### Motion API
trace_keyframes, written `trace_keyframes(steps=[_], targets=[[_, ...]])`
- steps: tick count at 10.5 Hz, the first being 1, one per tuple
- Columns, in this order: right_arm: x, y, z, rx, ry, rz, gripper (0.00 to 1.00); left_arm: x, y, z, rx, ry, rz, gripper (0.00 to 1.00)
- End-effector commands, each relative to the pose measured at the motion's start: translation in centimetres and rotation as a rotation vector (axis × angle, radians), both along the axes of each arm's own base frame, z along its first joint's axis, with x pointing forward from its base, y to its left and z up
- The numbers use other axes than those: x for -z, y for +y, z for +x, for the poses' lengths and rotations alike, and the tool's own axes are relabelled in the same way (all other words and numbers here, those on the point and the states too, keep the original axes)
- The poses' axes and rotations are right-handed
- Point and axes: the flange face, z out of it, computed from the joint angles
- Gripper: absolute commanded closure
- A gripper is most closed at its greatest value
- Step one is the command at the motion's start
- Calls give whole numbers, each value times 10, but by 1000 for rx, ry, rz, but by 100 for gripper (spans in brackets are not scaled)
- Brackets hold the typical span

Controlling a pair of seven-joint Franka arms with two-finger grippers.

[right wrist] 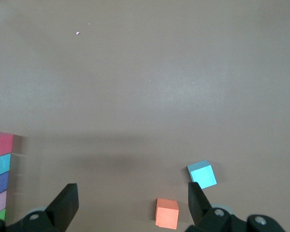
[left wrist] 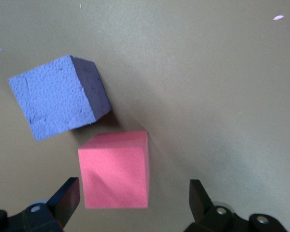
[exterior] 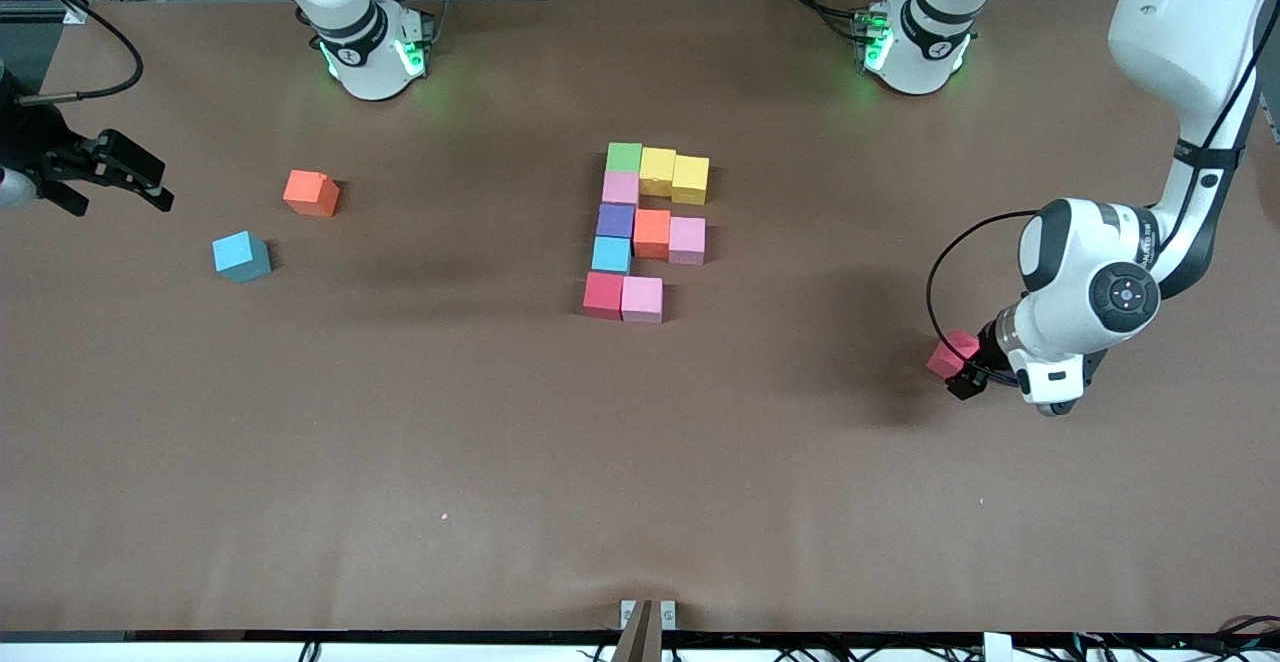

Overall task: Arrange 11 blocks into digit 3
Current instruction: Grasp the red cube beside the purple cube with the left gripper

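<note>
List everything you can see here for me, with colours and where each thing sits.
Figure: ten touching blocks mid-table; one green, two yellow, three pink, one each purple, orange, cyan, red.
Loose orange block: one, toward the right arm's end.
Loose cyan block: one, beside it, nearer the front camera.
Loose red block: one, toward the left arm's end.
Bluish-purple block: one, beside the loose red block.
Table: one, brown.
Left tool: black, open, above the loose red block.
Right tool: black, open, waiting over the right arm's end.
</note>
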Motion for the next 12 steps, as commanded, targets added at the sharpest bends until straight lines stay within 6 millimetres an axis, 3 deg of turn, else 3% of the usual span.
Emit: trace_keyframes(steps=[1,3,9,10,12], targets=[[-3,-4,-4,-5,-7,-11,0,9,4,2,29,3,36,0],[-3,-4,-4,-5,-7,-11,0,11,6,2,27,1,36,0],[-3,-3,-4,-4,-2,-13,0,42,7,-7,26,17,14,0],[-3,-3,-4,-4,-2,-13,0,44,8,-7,24,16,13,5],[-2,-3,-4,-3,-1,-13,0,51,6,-8,25,21,7,37]])
